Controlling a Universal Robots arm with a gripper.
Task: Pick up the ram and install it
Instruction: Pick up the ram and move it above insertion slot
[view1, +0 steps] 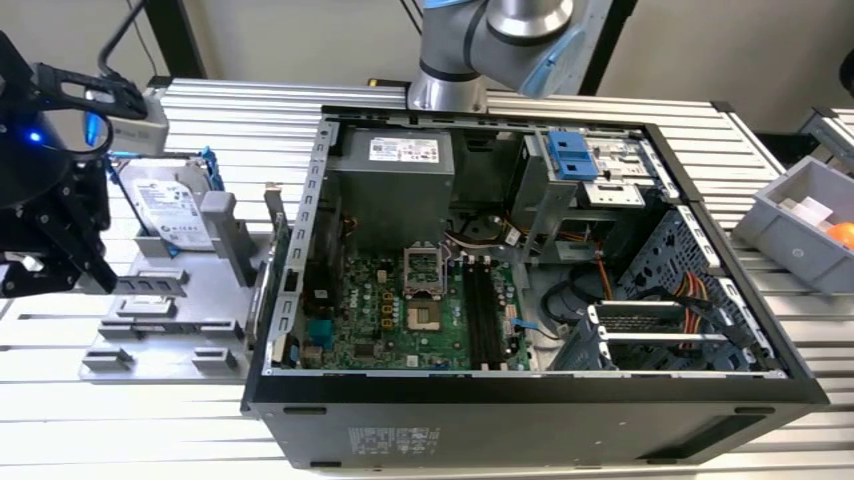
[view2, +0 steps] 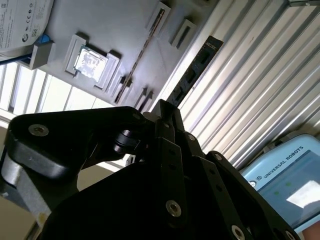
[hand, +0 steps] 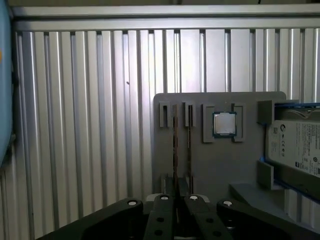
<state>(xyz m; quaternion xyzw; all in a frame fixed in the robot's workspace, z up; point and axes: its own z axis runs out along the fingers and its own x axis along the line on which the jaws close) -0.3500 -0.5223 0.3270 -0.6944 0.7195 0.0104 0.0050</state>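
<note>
My gripper (view2: 165, 111) is shut on the ram (view2: 197, 67), a long dark stick with black chips that reaches out past the fingertips. In the first wrist view the ram (hand: 175, 150) is seen edge-on, between the two rows of holders on the grey fixture tray (hand: 220, 170) and above them. The gripper (hand: 178, 194) hangs over the tray's near end. In the exterior view the gripper (view1: 54, 280) is at the far left, above the tray (view1: 154, 340) and well away from the open computer case (view1: 534, 395). The black memory slots (view1: 483, 310) lie on the motherboard.
Another memory stick (hand: 189, 145) stands in a tray slot. Beside it are a processor (hand: 224, 123) and a hard drive in a blue frame (view1: 167, 210). A grey bin (view1: 801, 215) sits at the exterior view's right. A blue pendant (view2: 285, 180) lies on the ribbed aluminium table.
</note>
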